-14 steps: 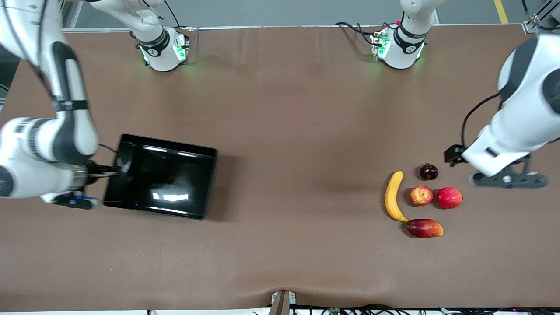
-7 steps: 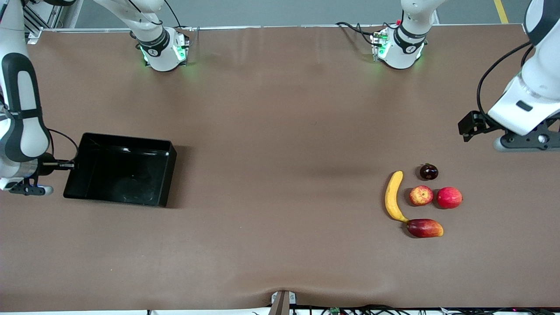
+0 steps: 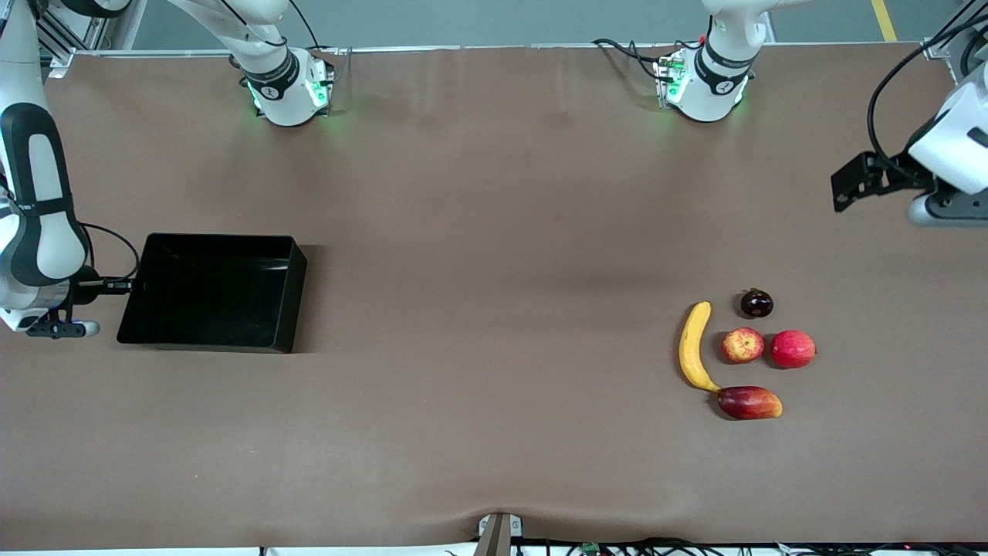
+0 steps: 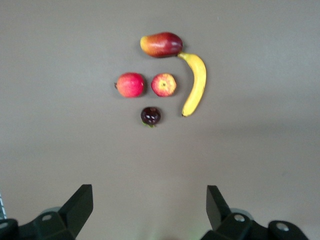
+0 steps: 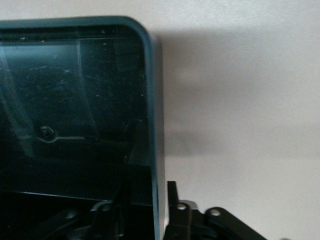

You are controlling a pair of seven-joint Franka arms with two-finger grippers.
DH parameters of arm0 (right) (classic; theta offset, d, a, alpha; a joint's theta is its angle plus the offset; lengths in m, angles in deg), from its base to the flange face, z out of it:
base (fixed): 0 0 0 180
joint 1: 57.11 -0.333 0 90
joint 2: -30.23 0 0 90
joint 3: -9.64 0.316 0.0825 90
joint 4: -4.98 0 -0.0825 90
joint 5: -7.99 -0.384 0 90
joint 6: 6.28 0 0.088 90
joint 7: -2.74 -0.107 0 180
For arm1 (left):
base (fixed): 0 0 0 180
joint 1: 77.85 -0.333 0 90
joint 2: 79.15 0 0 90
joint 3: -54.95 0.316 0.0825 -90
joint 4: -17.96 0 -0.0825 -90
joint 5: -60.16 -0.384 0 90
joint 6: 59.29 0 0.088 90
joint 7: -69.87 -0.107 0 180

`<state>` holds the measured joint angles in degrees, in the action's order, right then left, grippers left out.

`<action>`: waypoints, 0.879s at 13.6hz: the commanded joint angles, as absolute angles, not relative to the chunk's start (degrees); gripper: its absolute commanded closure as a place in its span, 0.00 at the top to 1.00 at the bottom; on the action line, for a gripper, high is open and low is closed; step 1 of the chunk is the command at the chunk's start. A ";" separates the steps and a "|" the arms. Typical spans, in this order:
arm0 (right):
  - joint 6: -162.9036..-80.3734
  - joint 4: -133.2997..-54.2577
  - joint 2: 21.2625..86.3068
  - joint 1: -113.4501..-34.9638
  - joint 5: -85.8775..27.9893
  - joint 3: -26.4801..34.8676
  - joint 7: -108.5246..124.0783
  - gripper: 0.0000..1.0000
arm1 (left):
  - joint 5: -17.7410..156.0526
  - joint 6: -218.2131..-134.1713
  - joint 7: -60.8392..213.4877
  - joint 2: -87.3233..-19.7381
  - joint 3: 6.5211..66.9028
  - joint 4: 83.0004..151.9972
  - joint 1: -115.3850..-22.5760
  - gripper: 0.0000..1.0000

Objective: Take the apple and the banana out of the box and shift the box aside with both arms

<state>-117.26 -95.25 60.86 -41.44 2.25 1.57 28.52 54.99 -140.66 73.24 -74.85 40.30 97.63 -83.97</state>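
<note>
The black box [image 3: 208, 293] rests flat on the table toward the right arm's end. My right gripper [image 3: 122, 287] is at its end wall. In the right wrist view the right gripper [image 5: 146, 194] is open and straddles that wall [image 5: 156, 150], one finger inside and one outside, with a small gap on each side. The yellow banana [image 3: 692, 347] and the red-and-yellow apple [image 3: 742, 345] lie toward the left arm's end. My left gripper [image 4: 150, 202] hangs open and empty high above the table, with the banana [image 4: 196, 82] and apple [image 4: 163, 84] well below it.
A plain red round fruit [image 3: 793, 349] sits beside the apple. An oblong dark-red fruit with a yellow tip [image 3: 749, 402] lies at the banana's near end. A small dark round fruit [image 3: 756, 303] sits farther from the camera than the apple.
The box went from tilted to flat on the table, shifted toward the right arm's end. The right jaws loosened off its wall. The left gripper moved away from the fruits toward the bases.
</note>
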 commanded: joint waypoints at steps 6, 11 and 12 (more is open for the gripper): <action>-105.77 -75.47 59.94 -42.60 0.34 7.26 42.12 1.00 | 59.81 -142.25 73.21 -89.24 48.71 112.42 -77.77 1.00; -103.14 -61.13 58.54 -47.34 1.13 7.71 41.94 1.00 | 59.81 -143.40 73.39 -90.49 48.62 113.33 -78.38 1.00; -101.83 -61.03 57.05 -48.74 1.22 7.71 41.16 1.00 | 59.81 -143.32 73.39 -90.49 48.62 112.63 -78.47 1.00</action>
<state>-104.52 -63.75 58.45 -47.20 1.10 7.60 40.74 58.77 -142.42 73.30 -89.69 48.31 112.29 -78.38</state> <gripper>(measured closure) 0.000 0.000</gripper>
